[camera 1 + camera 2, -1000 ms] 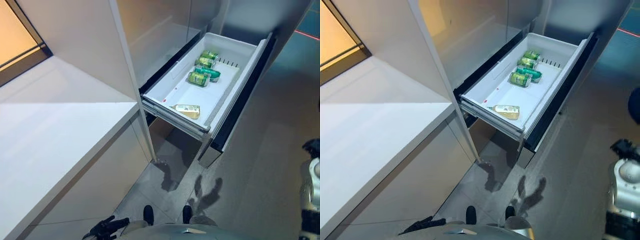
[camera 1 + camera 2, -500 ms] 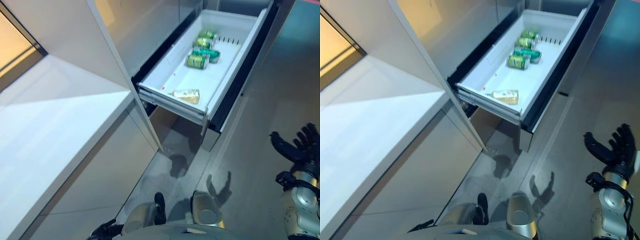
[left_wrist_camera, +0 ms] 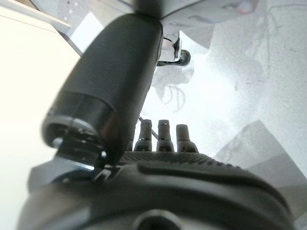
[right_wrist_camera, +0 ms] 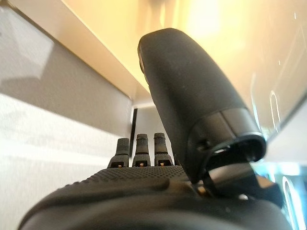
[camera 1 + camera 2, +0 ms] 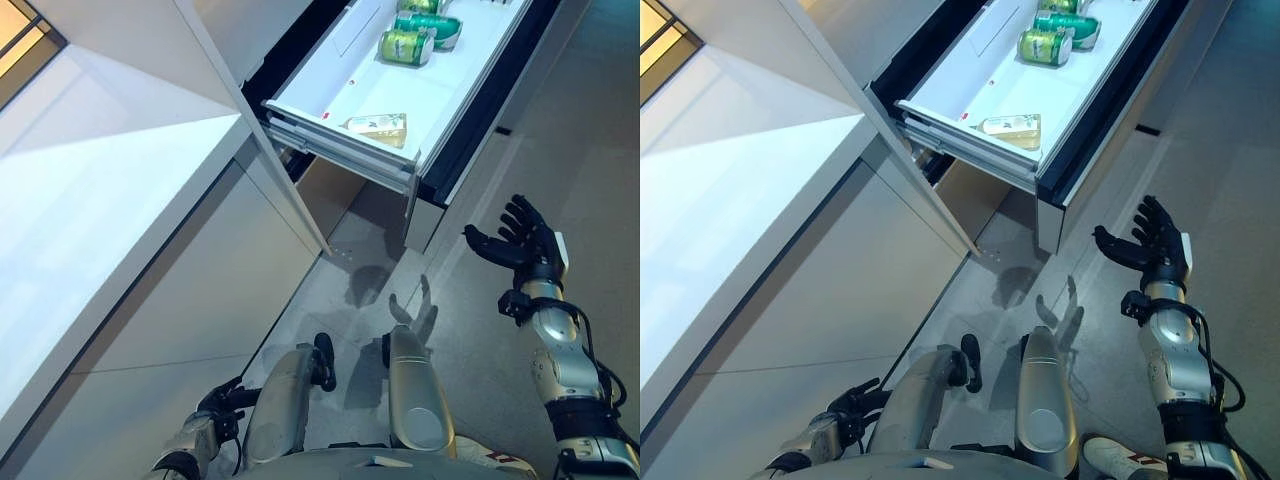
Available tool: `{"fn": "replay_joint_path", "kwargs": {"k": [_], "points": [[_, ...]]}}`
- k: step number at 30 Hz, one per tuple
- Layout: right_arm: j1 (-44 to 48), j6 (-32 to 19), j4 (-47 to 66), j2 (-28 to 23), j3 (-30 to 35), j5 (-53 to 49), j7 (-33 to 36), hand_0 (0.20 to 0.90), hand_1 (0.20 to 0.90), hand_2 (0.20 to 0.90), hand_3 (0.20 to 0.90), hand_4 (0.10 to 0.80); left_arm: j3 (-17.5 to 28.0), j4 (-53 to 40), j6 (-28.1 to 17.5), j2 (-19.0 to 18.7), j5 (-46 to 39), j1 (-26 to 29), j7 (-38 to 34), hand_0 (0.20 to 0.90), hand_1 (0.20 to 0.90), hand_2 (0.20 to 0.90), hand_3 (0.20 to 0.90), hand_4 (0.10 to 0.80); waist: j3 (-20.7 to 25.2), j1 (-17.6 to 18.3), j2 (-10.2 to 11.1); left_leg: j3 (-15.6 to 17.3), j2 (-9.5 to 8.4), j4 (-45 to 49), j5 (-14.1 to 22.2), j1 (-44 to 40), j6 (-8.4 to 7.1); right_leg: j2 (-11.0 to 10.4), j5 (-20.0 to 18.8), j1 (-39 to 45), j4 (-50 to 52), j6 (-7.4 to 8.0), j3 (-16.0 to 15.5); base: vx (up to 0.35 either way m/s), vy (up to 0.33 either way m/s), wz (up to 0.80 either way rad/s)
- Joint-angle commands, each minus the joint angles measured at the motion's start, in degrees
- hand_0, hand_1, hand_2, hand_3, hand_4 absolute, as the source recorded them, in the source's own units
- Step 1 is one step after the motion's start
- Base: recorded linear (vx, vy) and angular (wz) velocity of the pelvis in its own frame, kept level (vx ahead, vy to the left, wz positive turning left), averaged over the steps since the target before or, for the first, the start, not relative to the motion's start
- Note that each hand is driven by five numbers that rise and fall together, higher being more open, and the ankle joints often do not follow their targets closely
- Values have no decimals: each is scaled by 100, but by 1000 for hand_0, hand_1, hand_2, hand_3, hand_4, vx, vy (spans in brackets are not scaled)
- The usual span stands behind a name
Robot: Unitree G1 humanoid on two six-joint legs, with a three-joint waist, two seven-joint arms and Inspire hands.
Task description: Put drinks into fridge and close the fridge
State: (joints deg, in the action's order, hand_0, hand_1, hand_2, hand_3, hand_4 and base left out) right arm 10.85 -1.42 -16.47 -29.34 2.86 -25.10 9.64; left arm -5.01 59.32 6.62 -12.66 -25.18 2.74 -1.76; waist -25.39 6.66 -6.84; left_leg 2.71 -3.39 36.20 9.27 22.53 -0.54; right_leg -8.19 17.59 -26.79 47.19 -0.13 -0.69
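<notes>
The white fridge drawer stands pulled out at the top of the eye views. Green cans lie in its far part, and a pale bottle lies on its side near the front edge. My right hand is at the right, open and empty, below and to the right of the drawer's dark front panel. My left hand hangs low at the bottom left, open with fingers relaxed, holding nothing.
A white counter runs along the left, with a tall white cabinet side between it and the drawer. Grey tiled floor stretches to the right of the fridge.
The camera has tilted down, so the drawer has slid toward the top of the view. My right hand has moved down at the right, fingers spread.
</notes>
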Motion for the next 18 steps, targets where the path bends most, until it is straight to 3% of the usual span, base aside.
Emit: {"fn": "replay_joint_path", "kwargs": {"k": [1, 18], "points": [[1167, -161, 387, -369, -382, 341, -209, 900, 900, 900, 900, 800, -201, -170, 54, -291, -153, -105, -139, 900, 900, 900, 900, 800, 121, -194, -37, 236, -221, 359, 531, -232, 590, 299, -147, 216, -121, -561, -251, 2, 49, 2], [3830, 1004, -87, 445, -2718, 1096, -633, 900, 900, 900, 900, 800, -765, -219, 506, -103, -259, 320, -101, 900, 900, 900, 900, 800, 49, -614, -444, 177, -349, 116, 137, -452, 408, 5, -237, 375, -203, -541, -335, 16, 58, 3]]}}
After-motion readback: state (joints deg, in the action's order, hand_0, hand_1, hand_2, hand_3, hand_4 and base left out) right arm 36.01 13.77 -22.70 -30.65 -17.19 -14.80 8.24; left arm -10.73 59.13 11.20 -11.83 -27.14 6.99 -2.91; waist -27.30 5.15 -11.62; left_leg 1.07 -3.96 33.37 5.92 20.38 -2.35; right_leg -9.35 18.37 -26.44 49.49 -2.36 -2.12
